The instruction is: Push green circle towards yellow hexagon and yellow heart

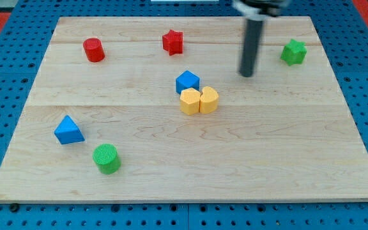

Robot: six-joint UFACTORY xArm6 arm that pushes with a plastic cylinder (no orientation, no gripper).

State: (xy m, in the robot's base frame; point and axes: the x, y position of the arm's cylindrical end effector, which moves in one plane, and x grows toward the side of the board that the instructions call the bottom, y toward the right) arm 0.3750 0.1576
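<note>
The green circle (pixel 107 158) is seen near-left on the tabletop (pixel 267 153), well apart from the touching yellow hexagon (pixel 190 101) and yellow heart (pixel 209 100); my tip (pixel 246 75), a plain rod end effector holding nothing, is poised far-right.

My rod (pixel 250 45) was blurred along its length and cut off by the view's top edge, so my tip (pixel 245 75) showed only as a soft dark end. The yellow heart (pixel 209 100) and yellow hexagon (pixel 189 101) touched, their shapes easy to tell apart.
</note>
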